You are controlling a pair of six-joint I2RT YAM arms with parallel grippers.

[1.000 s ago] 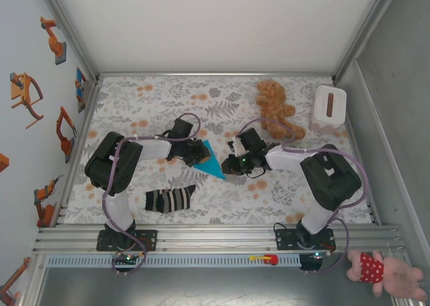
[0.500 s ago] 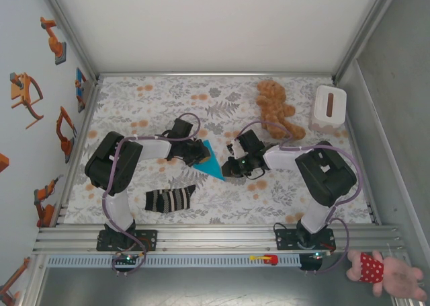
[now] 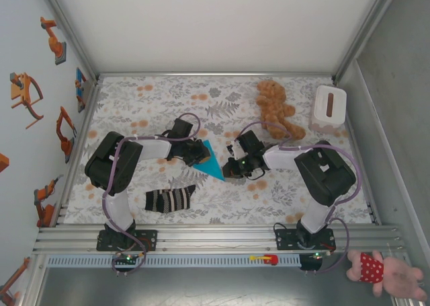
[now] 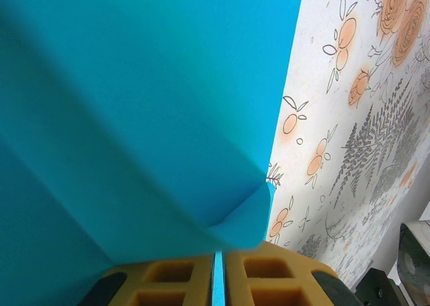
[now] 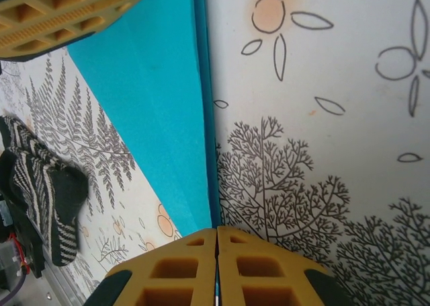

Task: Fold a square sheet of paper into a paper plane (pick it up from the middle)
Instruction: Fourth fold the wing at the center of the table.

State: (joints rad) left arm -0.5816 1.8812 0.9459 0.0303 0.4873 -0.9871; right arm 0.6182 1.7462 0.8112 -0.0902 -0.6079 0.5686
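Observation:
The turquoise-blue paper (image 3: 211,161), folded into a pointed triangular shape, lies between the two arms at mid-table. My left gripper (image 3: 197,153) is shut on its upper left part. In the left wrist view the paper (image 4: 134,104) spreads out from the closed yellow pads (image 4: 168,279), and a blue strip shows between them at my left gripper (image 4: 218,276). My right gripper (image 3: 229,169) is shut on the paper's lower right tip. In the right wrist view the folded edge of the paper (image 5: 161,118) runs straight into my right gripper (image 5: 216,252), whose jaws are pressed together.
A black-and-white striped sock (image 3: 170,199) lies near the front left, and the sock (image 5: 47,198) also sits left of the paper in the right wrist view. A brown teddy bear (image 3: 275,105) and a white box (image 3: 329,107) sit at the back right.
My right arm has drawn in and its gripper has shifted slightly left onto the paper's tip. The left gripper and the paper have held still.

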